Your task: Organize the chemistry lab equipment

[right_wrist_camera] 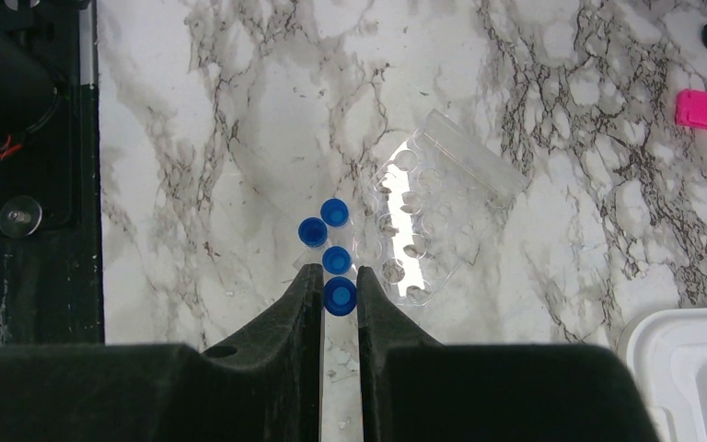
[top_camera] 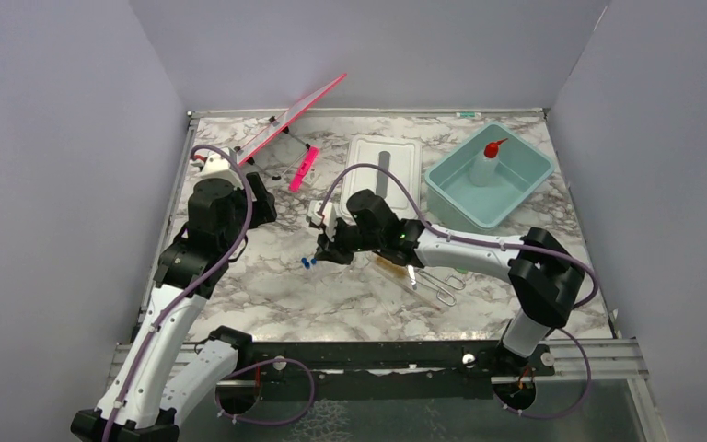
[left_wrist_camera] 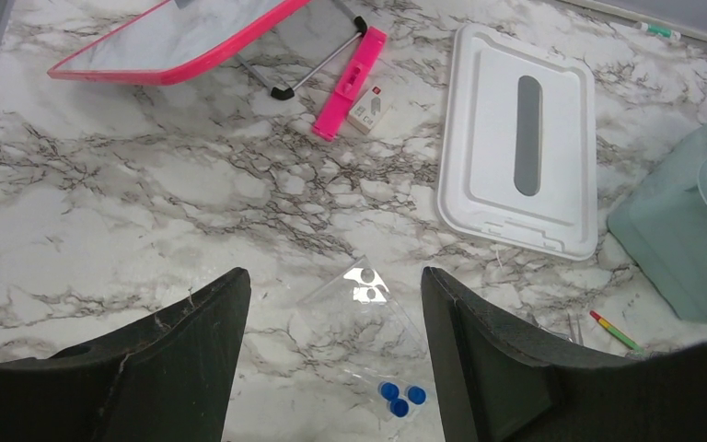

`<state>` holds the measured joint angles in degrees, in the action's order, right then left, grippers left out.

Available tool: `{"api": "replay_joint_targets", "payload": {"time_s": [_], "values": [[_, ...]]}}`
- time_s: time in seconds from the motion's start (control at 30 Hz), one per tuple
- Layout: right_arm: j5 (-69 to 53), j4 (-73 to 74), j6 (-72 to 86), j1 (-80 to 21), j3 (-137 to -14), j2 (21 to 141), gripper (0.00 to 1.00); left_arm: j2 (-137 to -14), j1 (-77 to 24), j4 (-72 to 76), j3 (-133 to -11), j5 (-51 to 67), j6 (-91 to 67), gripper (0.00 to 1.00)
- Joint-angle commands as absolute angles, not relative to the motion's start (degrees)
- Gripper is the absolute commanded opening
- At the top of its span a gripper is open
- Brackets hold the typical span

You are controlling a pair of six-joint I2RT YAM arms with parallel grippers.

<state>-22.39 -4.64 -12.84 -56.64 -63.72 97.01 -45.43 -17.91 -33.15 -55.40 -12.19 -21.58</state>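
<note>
My right gripper (right_wrist_camera: pixel 339 276) is shut on a clear blue-capped tube (right_wrist_camera: pixel 339 296), low over the marble table. Three more blue-capped tubes (right_wrist_camera: pixel 322 230) stand just ahead of it, in a clear plastic tube rack (right_wrist_camera: pixel 433 216). In the top view the right gripper (top_camera: pixel 322 250) is at mid-table by the blue caps (top_camera: pixel 307 263). My left gripper (left_wrist_camera: pixel 331 281) is open and empty above the rack (left_wrist_camera: pixel 368 304) and caps (left_wrist_camera: pixel 400 398); it also shows in the top view (top_camera: pixel 260 201). The white squeeze bottle (top_camera: pixel 488 164) stands in the teal tub (top_camera: pixel 529 189). Brush (top_camera: pixel 391 269), wire clamp (top_camera: pixel 444 287) and green-tipped stick (left_wrist_camera: pixel 619 331) lie loose.
A white lid (top_camera: pixel 382 166) lies flat at the back centre. A pink-framed panel (top_camera: pixel 290 115) on a stand and a pink bar (top_camera: pixel 302 170) sit at the back left. Grey walls enclose the table on three sides.
</note>
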Motion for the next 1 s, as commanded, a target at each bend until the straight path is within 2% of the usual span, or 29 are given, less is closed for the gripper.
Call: {"api": "replay_joint_targets", "payload": {"time_s": [0.0,0.47,0.97], "values": [[-22.3,-6.8,-14.4,-56.9,-63.5,98.3,0.12,-45.5,-18.0,-32.4,-57.0,-12.2,-20.4,0.71],[-20.2,-6.4,-15.9,-57.0,-63.2,100.3,0.14,-45.6,-18.0,-32.4,-56.3,-12.5,-19.6,0.71],[-18.9,-3.8,-16.0,-57.0,-64.2,100.9,0.2,-45.4,-18.0,-32.3,-55.8,-12.7,-19.4,0.71]]}}
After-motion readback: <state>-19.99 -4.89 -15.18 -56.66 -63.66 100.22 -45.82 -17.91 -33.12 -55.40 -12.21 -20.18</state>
